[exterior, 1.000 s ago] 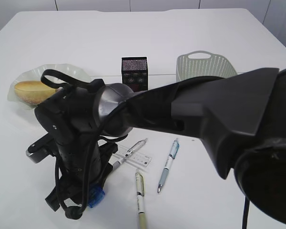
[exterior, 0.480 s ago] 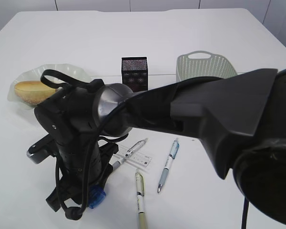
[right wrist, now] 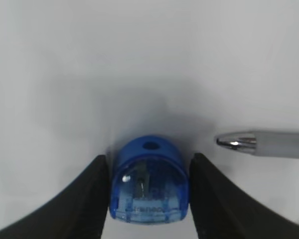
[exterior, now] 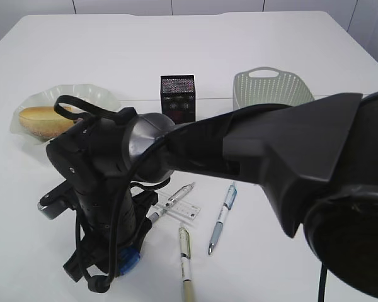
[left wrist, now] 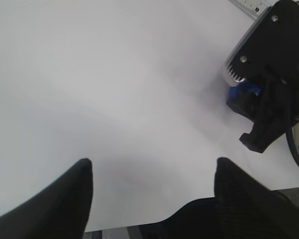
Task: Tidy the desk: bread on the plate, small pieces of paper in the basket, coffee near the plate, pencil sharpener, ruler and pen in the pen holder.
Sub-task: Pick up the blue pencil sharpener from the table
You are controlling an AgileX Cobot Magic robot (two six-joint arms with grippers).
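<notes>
Slightly lower than a second ago, the right gripper (exterior: 123,261) stands over the blue translucent pencil sharpener (exterior: 128,259) on the white bench (exterior: 290,50). From the left wrist, the left gripper (left wrist: 152,174) hangs with jaws released above bare bench. From the right wrist, jaws flank the sharpener (right wrist: 148,181), touching both sides; a silver pen tip (right wrist: 234,141) lies beside.

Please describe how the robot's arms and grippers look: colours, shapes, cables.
The right arm is matte black with angular housings and a rounded grey joint. Black cables loop along its wrist. The right gripper and left gripper have black, tapered fingers.
</notes>
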